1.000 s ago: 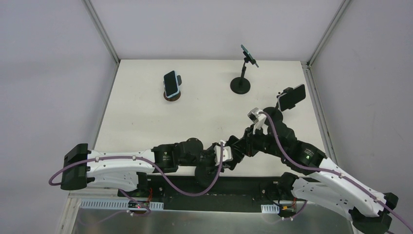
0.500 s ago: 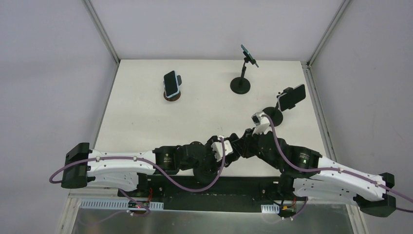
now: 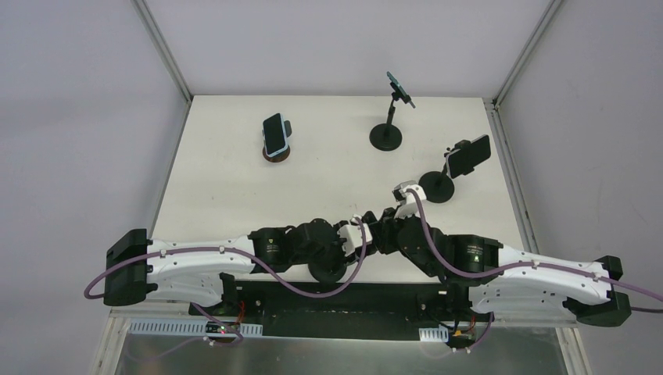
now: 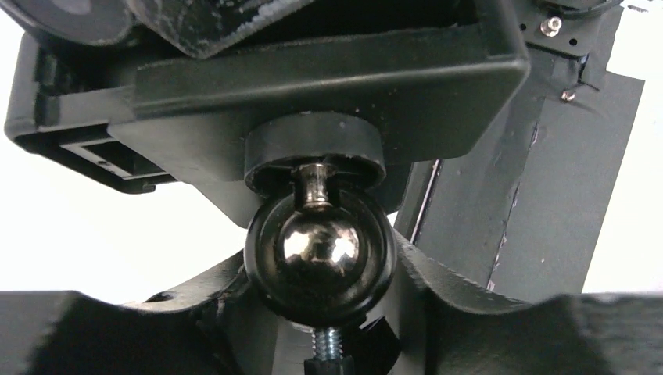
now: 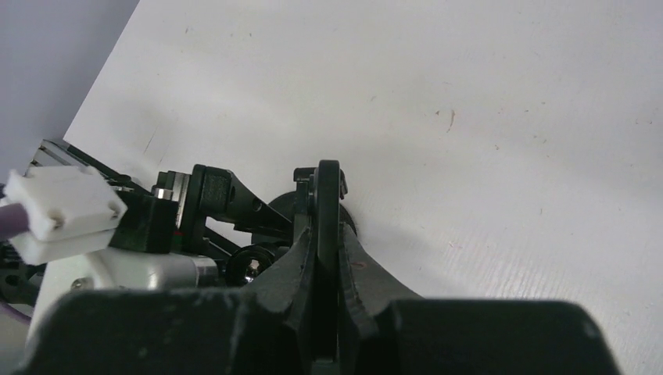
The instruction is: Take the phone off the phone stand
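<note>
White table (image 3: 234, 195). Left arm (image 3: 195, 262) and right arm (image 3: 532, 273) both fold inward and meet at the near-centre edge. Three other stands with phones stand well apart from them on the far half: a brown-based one (image 3: 275, 152), a tall one (image 3: 386, 134) and one at the right (image 3: 438, 186).

Phone stand at the meeting point: the left wrist view looks up at its black cradle (image 4: 313, 86), seen from below and filling the upper frame. The shiny ball joint (image 4: 319, 246) sits under it on a threaded stem.

Phone (image 5: 328, 195): a thin dark slab seen edge-on in the right wrist view, upright above the table. The right tool (image 5: 327, 254) is pinched closed on its lower part, one finger on each face. Cannot tell if the phone is seated in the cradle.

Left tool (image 4: 320, 273): its fingers flank the ball joint, one on each side and very close. Cannot tell whether they clamp it or stand slack.
</note>
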### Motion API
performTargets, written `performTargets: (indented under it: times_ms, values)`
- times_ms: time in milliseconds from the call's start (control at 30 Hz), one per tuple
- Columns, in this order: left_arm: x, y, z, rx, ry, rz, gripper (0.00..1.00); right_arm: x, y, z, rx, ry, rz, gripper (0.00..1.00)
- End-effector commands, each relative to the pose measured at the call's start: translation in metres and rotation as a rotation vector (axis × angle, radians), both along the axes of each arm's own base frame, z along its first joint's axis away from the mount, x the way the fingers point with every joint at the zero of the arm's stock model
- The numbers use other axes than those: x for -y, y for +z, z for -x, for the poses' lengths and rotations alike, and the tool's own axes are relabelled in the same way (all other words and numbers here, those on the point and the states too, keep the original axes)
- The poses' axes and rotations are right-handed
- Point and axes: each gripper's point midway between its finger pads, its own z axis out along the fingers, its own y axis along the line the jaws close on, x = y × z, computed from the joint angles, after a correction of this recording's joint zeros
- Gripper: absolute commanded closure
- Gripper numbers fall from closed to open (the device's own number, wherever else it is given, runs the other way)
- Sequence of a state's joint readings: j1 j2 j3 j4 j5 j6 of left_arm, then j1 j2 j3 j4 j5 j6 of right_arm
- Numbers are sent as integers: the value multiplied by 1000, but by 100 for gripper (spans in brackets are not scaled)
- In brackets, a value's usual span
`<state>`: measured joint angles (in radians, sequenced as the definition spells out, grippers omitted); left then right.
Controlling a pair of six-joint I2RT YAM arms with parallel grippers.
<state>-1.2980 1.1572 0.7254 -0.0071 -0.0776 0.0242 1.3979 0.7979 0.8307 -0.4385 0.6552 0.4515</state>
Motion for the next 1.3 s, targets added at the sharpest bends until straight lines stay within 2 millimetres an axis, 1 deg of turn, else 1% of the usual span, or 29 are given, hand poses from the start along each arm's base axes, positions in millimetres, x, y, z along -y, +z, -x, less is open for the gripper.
performTargets:
  times_ms: [0,67,100,133,167,333,433,467,533,567,633,667,800,900,1033,1167,1267]
  values:
    - [1,32,-25,59,33,53,59,-23,37,18,1,99,-111,100]
    - [3,36,-26,63,24,59,71,-24,36,19,0,102,-107,100]
    - [4,38,-27,63,20,62,80,-25,36,18,1,99,-103,100]
    - [5,39,-27,61,15,64,93,-25,35,18,1,97,-96,100]
    - [6,41,-28,60,12,66,100,-25,35,18,1,95,-94,100]
    - [11,42,-23,39,-47,77,100,-20,36,16,-2,74,-86,100]
    - [13,42,-27,-7,-37,89,100,-18,34,16,-15,65,-94,100]
    - [12,41,-28,-16,-28,90,96,-18,33,17,-20,64,-97,100]
    - [11,41,-33,-14,1,91,69,-19,32,18,-34,60,-108,100]
    - [11,43,-35,-8,12,92,61,-19,31,18,-40,58,-111,100]
    - [11,51,-40,10,37,105,49,-21,30,18,-51,51,-122,100]
    - [11,56,-43,19,50,114,46,-22,31,18,-56,45,-130,100]
    - [14,79,-50,48,82,158,46,-27,33,17,-70,26,-159,100]
    - [15,93,-55,65,106,187,49,-27,34,13,-73,-7,-159,100]
    - [15,111,-53,80,97,225,52,-25,30,10,-75,-40,-143,100]
    - [14,117,-54,100,86,232,54,-26,28,11,-86,-35,-152,100]
    - [17,114,-54,98,76,221,62,-29,29,13,-91,-24,-160,100]
